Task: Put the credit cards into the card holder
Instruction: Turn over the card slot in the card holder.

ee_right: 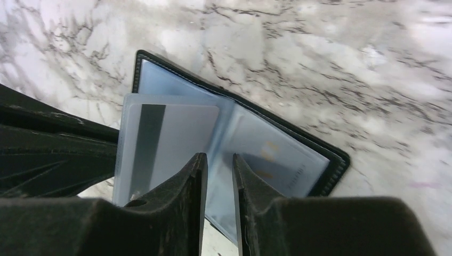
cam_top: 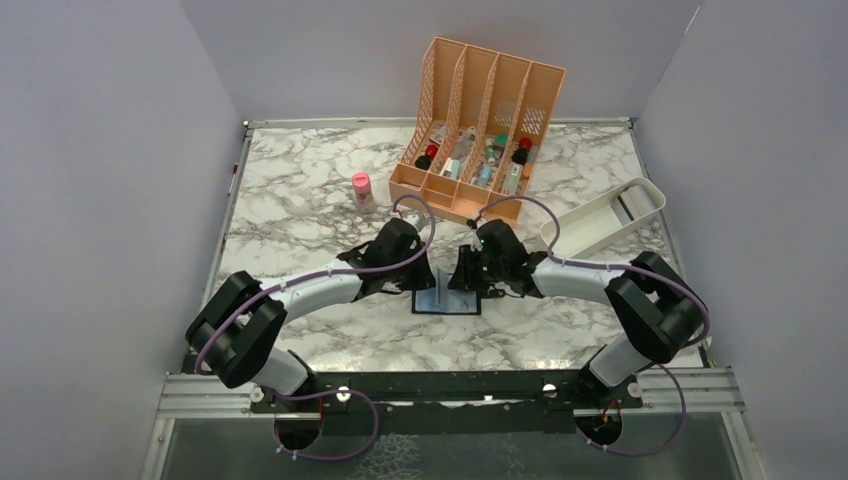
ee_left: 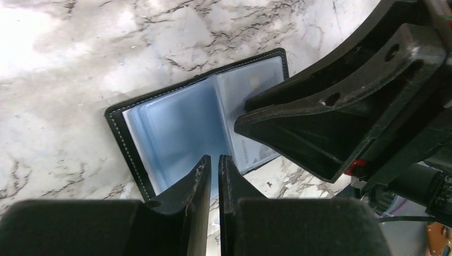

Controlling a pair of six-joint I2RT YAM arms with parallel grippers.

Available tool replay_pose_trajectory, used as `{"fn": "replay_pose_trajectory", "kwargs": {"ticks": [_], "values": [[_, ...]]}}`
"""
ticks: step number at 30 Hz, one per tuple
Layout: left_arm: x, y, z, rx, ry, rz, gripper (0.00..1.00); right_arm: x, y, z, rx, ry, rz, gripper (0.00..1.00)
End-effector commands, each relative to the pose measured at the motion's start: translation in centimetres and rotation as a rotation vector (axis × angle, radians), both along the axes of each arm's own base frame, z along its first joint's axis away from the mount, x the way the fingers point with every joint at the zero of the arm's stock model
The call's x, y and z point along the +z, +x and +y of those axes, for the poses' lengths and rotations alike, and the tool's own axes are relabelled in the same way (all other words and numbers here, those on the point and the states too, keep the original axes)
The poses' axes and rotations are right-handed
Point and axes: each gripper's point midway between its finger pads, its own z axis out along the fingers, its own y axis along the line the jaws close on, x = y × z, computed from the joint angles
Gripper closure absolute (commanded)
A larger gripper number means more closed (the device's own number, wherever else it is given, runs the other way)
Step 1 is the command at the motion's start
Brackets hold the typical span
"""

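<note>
The card holder (cam_top: 447,300) lies open on the marble between my two grippers, black rim out and bluish clear sleeves up (ee_left: 176,125) (ee_right: 160,80). A grey credit card with a dark stripe (ee_right: 176,136) sits in a raised sleeve just ahead of my right gripper (ee_right: 219,157), whose jaws stand apart with nothing between them. Another card with gold marks (ee_right: 274,160) (ee_left: 256,82) shows inside the far sleeve. My left gripper (ee_left: 215,159) hovers over the holder's far edge, with a thin empty gap between its jaws. In the top view the left gripper (cam_top: 425,285) and the right gripper (cam_top: 466,285) face each other.
An orange slotted file organiser (cam_top: 480,130) holding small items stands at the back. A white oblong tray (cam_top: 610,215) lies to the right, beside the right arm. A small pink-capped bottle (cam_top: 361,190) stands left of the organiser. Grey walls close in both sides.
</note>
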Motion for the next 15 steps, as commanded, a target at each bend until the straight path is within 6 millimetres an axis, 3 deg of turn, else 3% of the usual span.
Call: {"fn": "replay_pose_trajectory", "kwargs": {"ticks": [1,8,15], "values": [[1.5,0.5,-2.2,-0.043,-0.077,-0.026,0.85,1.3,1.3,-2.9,-0.073,-0.144,-0.069,0.69],[2.1,0.5,-4.3,-0.093,-0.154,-0.04,0.81,6.4,5.0,-7.1,-0.199,-0.199,-0.203,0.59],[1.2,-0.3,-6.3,-0.165,-0.179,-0.016,0.79,12.6,11.4,-14.3,-0.318,-0.307,-0.399,0.54]]}}
